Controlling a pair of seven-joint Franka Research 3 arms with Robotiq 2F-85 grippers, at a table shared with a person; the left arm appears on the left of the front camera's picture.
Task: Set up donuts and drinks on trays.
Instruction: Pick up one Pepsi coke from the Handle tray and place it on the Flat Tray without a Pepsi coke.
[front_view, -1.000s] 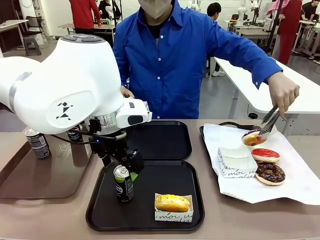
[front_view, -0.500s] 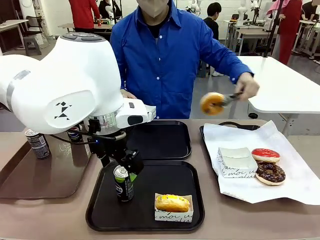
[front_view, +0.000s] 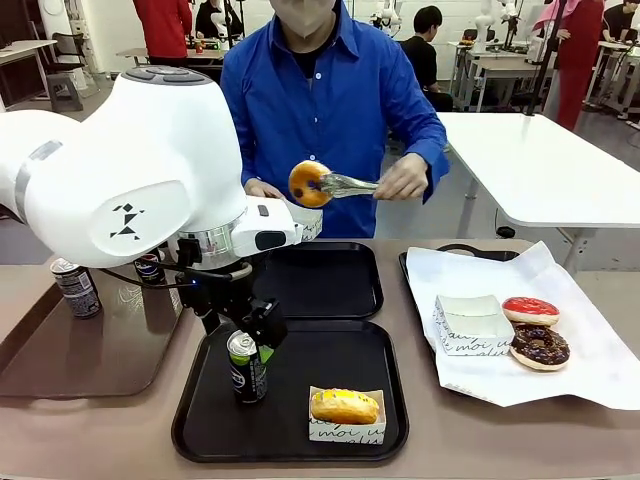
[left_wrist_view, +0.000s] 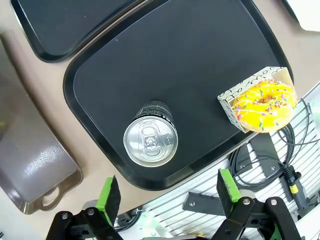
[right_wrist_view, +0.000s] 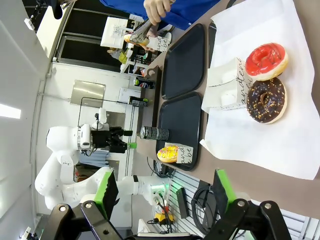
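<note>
My left gripper (left_wrist_view: 168, 189), fingers spread near the upright can (left_wrist_view: 150, 140) on the near tray (left_wrist_view: 200, 75); right gripper (right_wrist_view: 162, 192) spread, empty; hazard: a finger clipping the can tips it.

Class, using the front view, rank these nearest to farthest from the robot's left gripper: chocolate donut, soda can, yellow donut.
1. Soda can, just below the left gripper, near tray.
2. Yellow donut, same tray, to its right.
3. Chocolate donut, far right, on white paper.
</note>
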